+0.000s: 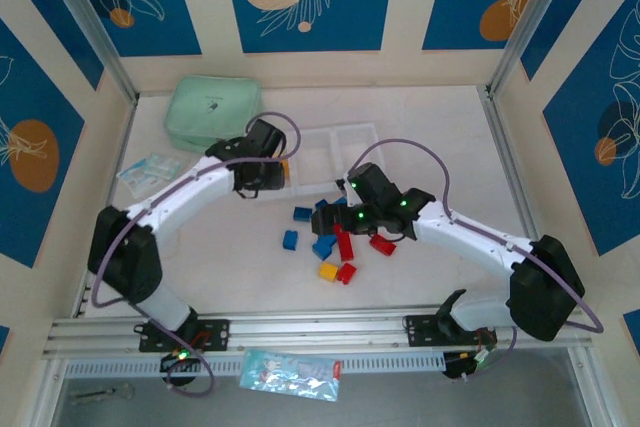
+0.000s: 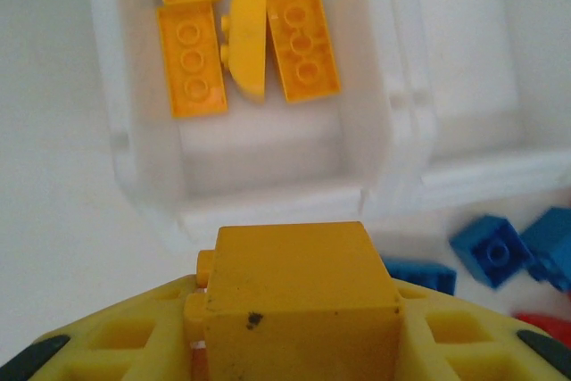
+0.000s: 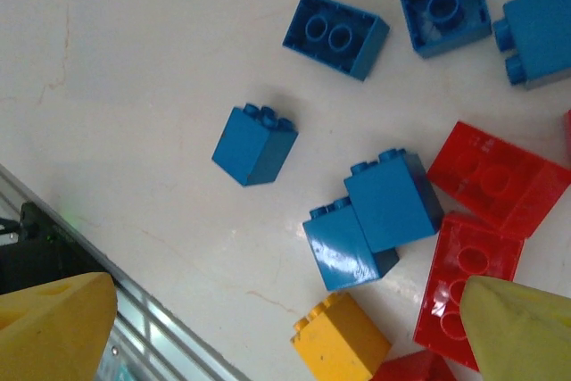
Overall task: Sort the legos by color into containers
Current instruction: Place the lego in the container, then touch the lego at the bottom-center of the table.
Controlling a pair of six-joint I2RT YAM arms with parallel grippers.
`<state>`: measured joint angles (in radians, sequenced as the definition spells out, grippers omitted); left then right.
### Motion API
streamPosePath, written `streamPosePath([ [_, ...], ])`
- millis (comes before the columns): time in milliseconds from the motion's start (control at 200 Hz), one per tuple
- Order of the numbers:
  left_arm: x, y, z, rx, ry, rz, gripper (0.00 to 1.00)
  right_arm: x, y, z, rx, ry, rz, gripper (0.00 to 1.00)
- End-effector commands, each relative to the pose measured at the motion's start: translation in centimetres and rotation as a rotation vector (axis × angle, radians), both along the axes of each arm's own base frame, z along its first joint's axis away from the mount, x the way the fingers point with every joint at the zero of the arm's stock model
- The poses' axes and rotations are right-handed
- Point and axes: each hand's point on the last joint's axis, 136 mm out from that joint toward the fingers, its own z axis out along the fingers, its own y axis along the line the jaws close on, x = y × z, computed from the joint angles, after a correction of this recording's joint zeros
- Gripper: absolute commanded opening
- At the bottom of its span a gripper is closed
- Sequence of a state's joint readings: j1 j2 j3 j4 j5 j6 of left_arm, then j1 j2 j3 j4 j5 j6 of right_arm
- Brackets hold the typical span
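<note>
My left gripper is shut on a yellow lego and hangs over the near wall of the white tray. That tray's left compartment holds several yellow legos. From above, the left gripper sits at the left end of the containers. My right gripper stands open above the loose pile, with nothing between its fingers. Under it lie blue legos, red legos and one yellow lego. The top view shows blue, red and yellow legos scattered on the table.
A mint green pouch lies at the back left, with a small plastic packet in front of it. An aluminium rail runs along the near edge, and another packet lies below it.
</note>
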<state>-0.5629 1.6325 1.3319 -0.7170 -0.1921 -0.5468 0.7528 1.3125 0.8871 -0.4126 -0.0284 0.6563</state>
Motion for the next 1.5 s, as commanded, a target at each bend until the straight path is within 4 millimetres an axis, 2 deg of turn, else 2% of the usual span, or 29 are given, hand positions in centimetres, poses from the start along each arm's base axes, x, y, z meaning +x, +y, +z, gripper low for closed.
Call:
streamPosePath([
  [0, 3.0, -0.1, -0.4, 0.012, -0.012, -0.021, 0.44, 1.2, 0.6, 1.1, 0.010, -0.040, -0.022, 0.99],
  [190, 7.5, 0.1, -2.8, 0.047, 0.016, 0.003, 0.45, 1.8, 0.8, 1.4, 0.007, -0.050, -0.026, 0.99],
  [285, 8.7, 0.5, -3.4, 0.070, 0.034, 0.020, 0.52, 1.9, 0.5, 1.6, 0.002, -0.054, -0.028, 0.99],
  [450, 9.5, 0.5, -1.6, 0.074, -0.016, 0.015, 0.60, 2.0, 0.0, 1.9, 0.013, -0.057, -0.038, 0.99],
  [590, 8.4, 0.4, 0.0, 0.045, -0.013, 0.001, 0.62, 2.1, -0.6, 1.8, 0.012, -0.050, -0.046, 0.99],
  [745, 4.6, -1.1, 1.7, -0.046, -0.006, -0.050, 0.65, 1.8, -2.3, 1.3, 0.003, -0.022, -0.072, 0.99],
  [830, 1.5, -1.6, 1.7, -0.078, 0.012, -0.071, 0.67, 1.3, -3.5, 1.0, 0.001, 0.001, -0.090, 0.99],
  [980, -4.7, -3.9, 1.7, -0.126, 0.049, -0.160, 0.70, -0.3, -5.5, -0.4, -0.012, 0.060, -0.103, 0.99],
  [1140, -11.1, -5.9, 0.2, -0.098, 0.128, -0.241, 0.71, -1.9, -7.5, -1.6, -0.004, 0.126, -0.146, 0.99],
  [1280, -15.6, -7.6, -1.5, -0.099, 0.197, -0.301, 0.72, -3.4, -9.0, -2.5, -0.010, 0.173, -0.185, 0.99],
  [1365, -17.5, -8.2, -2.4, -0.079, 0.236, -0.324, 0.73, -4.0, -9.6, -3.0, -0.012, 0.192, -0.202, 0.99],
  [1496, -20.1, -11.0, -3.9, -0.123, 0.284, -0.382, 0.75, -4.5, -10.2, -3.8, -0.015, 0.216, -0.224, 0.99],
])
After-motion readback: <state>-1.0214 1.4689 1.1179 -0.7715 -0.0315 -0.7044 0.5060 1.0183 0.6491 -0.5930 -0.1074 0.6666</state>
